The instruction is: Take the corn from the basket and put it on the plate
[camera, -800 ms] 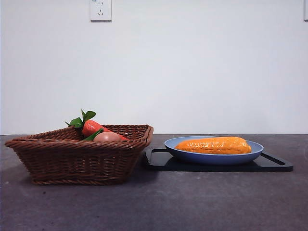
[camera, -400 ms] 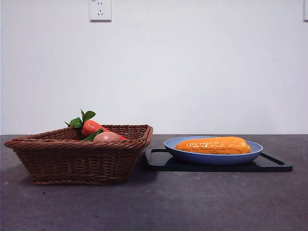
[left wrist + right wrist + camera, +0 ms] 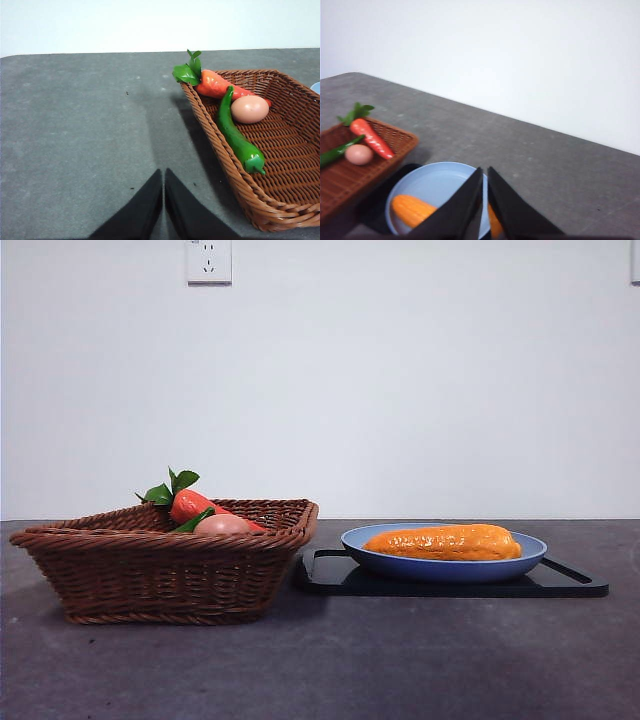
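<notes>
The orange-yellow corn [image 3: 445, 541] lies lengthwise on the light blue plate [image 3: 444, 566], which rests on a black tray. In the right wrist view the corn [image 3: 412, 210] shows on the plate [image 3: 432, 187], partly behind my right gripper [image 3: 485, 172], which is shut, empty and held above it. The brown wicker basket [image 3: 160, 565] stands left of the plate. My left gripper [image 3: 163, 172] is shut and empty over bare table beside the basket [image 3: 280, 150]. Neither gripper appears in the front view.
The basket holds a red-orange carrot with green leaves [image 3: 212, 82], a tan egg [image 3: 249, 109] and a green pepper [image 3: 237, 137]. The black tray [image 3: 450, 582] lies under the plate. A wall with a socket [image 3: 209, 260] stands behind the table.
</notes>
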You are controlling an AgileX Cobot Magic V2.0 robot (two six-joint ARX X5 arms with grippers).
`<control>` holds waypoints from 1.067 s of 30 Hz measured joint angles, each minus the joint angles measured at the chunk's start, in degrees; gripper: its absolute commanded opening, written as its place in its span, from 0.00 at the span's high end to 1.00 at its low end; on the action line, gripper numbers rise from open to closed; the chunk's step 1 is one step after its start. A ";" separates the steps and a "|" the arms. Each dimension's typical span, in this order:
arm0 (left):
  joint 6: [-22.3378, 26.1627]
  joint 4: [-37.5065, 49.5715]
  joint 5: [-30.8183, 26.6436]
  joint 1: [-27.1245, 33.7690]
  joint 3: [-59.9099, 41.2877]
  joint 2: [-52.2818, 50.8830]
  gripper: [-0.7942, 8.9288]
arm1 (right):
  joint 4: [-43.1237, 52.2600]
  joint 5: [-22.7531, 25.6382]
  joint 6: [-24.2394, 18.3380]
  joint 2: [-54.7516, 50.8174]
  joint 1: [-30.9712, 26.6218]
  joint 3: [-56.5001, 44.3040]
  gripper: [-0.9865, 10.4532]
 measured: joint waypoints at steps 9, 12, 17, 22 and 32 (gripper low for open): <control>-0.02 0.00 0.00 0.00 0.00 0.00 0.91 | 9.16 3.98 4.24 -14.27 -0.70 -20.28 0.91; -0.09 0.00 0.00 0.00 0.00 0.00 0.91 | 9.18 6.10 5.73 -17.25 -0.70 -24.04 0.91; -0.09 0.00 0.00 0.00 -0.02 0.00 0.91 | 9.29 9.14 7.56 -21.07 -0.70 -28.30 0.91; -0.11 0.00 0.00 0.00 0.00 0.00 0.91 | 8.31 10.36 8.61 -22.29 -0.70 -30.21 0.91; -0.11 0.00 0.00 0.00 0.00 0.00 0.91 | 2.91 10.93 8.83 -22.29 -0.70 -30.18 0.91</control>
